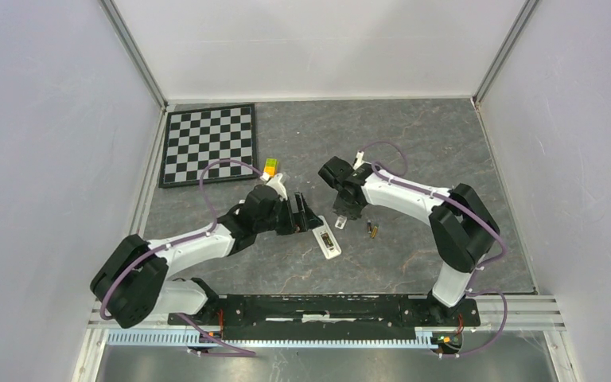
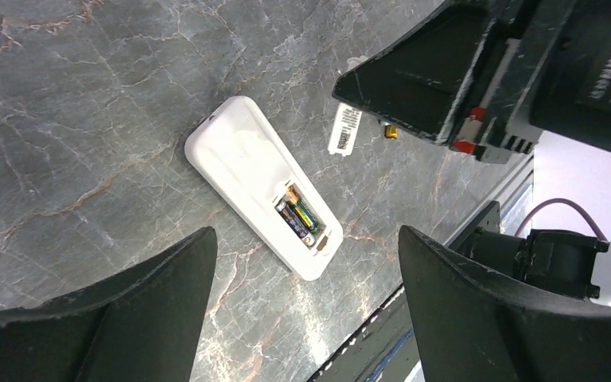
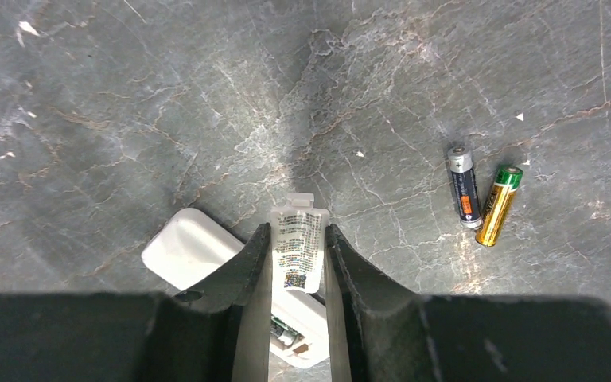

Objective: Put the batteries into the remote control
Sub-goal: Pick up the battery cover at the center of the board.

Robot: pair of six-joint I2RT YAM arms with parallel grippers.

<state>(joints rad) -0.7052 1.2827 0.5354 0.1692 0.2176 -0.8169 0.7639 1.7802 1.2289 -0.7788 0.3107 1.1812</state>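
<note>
The white remote control (image 1: 328, 239) (image 2: 262, 179) lies back-up on the table with its battery bay uncovered. Two batteries (image 2: 298, 216) sit side by side in the bay. My left gripper (image 2: 306, 232) hovers open over the remote, fingers wide on either side, touching nothing. My right gripper (image 3: 296, 231) is shut on the small white battery cover (image 3: 298, 243) (image 2: 345, 128), its printed label facing up, held just to the right of the remote. A dark loose battery (image 3: 463, 185) and a gold one (image 3: 499, 204) lie together on the table right of the right gripper (image 1: 342, 215).
A black-and-white chequered board (image 1: 209, 143) lies at the back left. A small yellow-green block (image 1: 270, 168) stands near its right corner, just behind the left arm. The black base rail (image 1: 326, 309) runs along the near edge.
</note>
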